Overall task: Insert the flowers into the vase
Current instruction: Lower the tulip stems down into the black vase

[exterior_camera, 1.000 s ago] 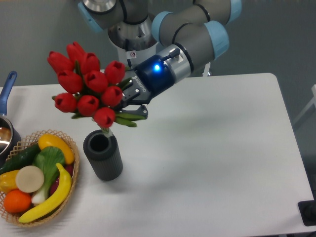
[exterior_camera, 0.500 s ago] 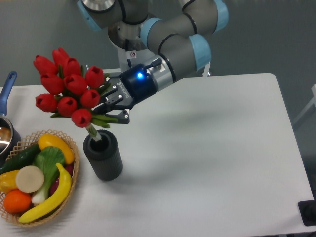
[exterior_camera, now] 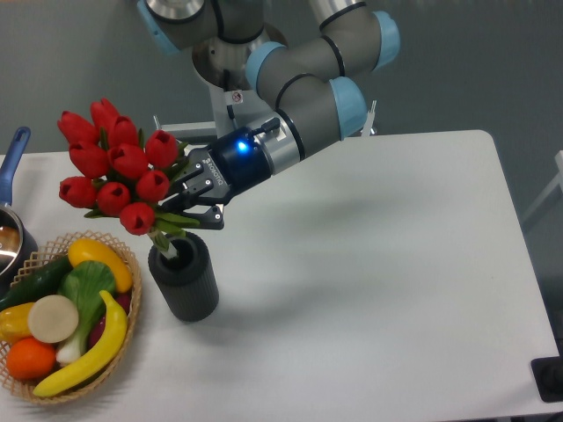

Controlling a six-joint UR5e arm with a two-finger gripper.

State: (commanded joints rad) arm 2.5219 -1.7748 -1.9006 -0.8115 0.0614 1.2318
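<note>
The flowers (exterior_camera: 113,166), a bunch of red tulip buds with green leaves, hang tilted to the left above the vase (exterior_camera: 185,277). The vase is a dark grey ribbed cylinder standing upright on the white table. My gripper (exterior_camera: 188,200) is shut on the green stems just below the buds, up and to the right of the vase mouth. The pale stem end reaches into the mouth of the vase.
A wicker basket (exterior_camera: 128,316) with a banana, an orange and other fruit and vegetables stands directly left of the vase. A blue-handled pot (exterior_camera: 12,158) pokes in at the left edge. A dark object (exterior_camera: 549,378) sits at the table's front right corner.
My gripper has carried the flowers left and down. The stem end, which hung above the vase rim a second ago, now sits in the vase mouth.
</note>
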